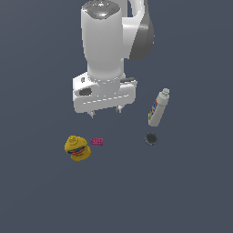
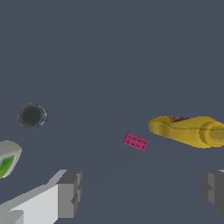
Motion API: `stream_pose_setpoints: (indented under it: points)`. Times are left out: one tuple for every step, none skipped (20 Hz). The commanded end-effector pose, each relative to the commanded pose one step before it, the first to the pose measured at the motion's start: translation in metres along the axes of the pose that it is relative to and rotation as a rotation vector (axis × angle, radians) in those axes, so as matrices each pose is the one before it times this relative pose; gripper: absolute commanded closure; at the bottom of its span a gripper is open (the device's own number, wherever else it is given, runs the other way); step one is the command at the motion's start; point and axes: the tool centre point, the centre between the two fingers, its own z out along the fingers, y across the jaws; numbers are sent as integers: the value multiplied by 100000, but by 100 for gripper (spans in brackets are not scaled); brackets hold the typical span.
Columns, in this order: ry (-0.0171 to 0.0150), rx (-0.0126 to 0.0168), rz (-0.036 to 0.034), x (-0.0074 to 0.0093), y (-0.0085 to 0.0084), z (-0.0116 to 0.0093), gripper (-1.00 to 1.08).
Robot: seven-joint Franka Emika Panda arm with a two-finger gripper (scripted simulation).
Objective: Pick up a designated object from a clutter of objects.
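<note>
Dark slate-blue flat ground (image 1: 41, 200) fills both views. Just left of centre in the exterior view lies the tiny flat magenta-pink rectangular brick (image 1: 96, 141) (image 2: 135, 141), flat on the ground with bare floor on its lower and right sides. Just beside it, on the exterior view's left, sits the yellow mustard bottle (image 1: 77, 148) (image 2: 188, 130), with a narrow gap between them; whether they touch cannot be told.

Well apart to the exterior view's right rests the small dark round disc (image 1: 150, 138) (image 2: 31, 115), and above it the white plastic bottle with a colourful label (image 1: 158, 108) lies tilted, cap toward the upper right. In the wrist view only a white and green sliver of it shows (image 2: 8, 158).

Above the brick in the frame, the white arm's gripper (image 1: 105, 112) (image 2: 142, 192) hangs off the ground, its grey fingers (image 2: 70, 192) spread wide and holding nothing. Wide open floor spans the lower half of the exterior view.
</note>
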Motion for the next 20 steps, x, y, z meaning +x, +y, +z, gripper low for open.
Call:
stream_pose_setpoints:
  points:
    - [-519,-396,-6355,-38,519,1183,-92]
    - [-203,-117,-2505,-33,194,470,-92]
    - [-200,-101,-2508,-40,188,470,-92]
    - [-196,-85,-2511,-48,184,470,-92]
    - [-192,-69,-2516,-54,177,471,-92]
    - [-186,-54,-2517,-62,172,471,-92]
    - [-180,-39,-2522,-67,166,471,-92]
    - [-173,-24,-2525,-74,159,471,-92]
    - [-165,-10,-2527,-80,153,471,-92]
    - [-157,4,-2530,-85,146,470,-92]
    - [-148,17,-2534,-90,139,470,-92]
    - [-138,29,-2535,-95,132,470,-92]
    - [-127,42,-2538,-99,125,469,-92]
    - [-116,53,-2540,-104,118,469,-92]
    - [-104,64,-2542,-107,110,468,-92]
    - [-92,74,-2544,-111,102,467,-92]
    - [-79,83,-2545,-114,95,467,-92]
    - [-66,92,-2546,-117,87,466,-92]
    - [-52,100,-2549,-119,79,465,-92]
    - [-38,108,-2550,-121,71,464,-92]
